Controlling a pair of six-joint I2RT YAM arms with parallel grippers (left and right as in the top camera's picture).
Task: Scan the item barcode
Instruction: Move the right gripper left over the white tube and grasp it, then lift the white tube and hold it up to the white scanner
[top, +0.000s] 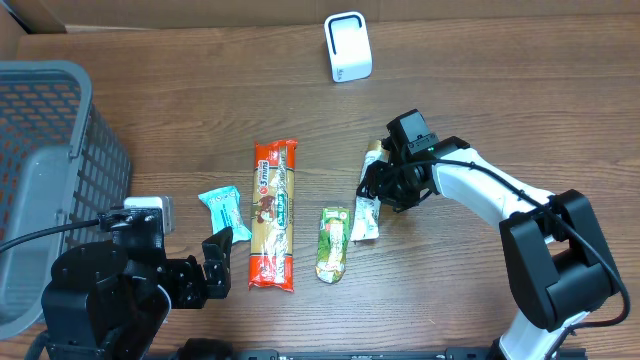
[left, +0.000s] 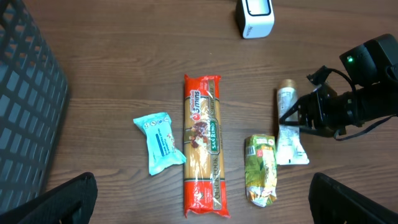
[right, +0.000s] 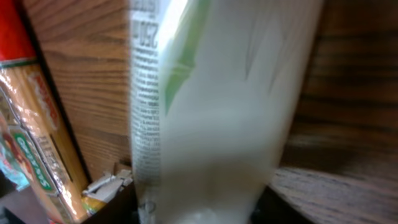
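The right claw (top: 385, 187) is clamped around the middle of the white tube (top: 366, 220), which lies on the counter (top: 500, 100) just right of a green packet (top: 333, 243) and nearer than the white scanner (top: 347, 47), while the left claw (top: 213, 262) gapes wide at the near left beside the basket (top: 60, 70).
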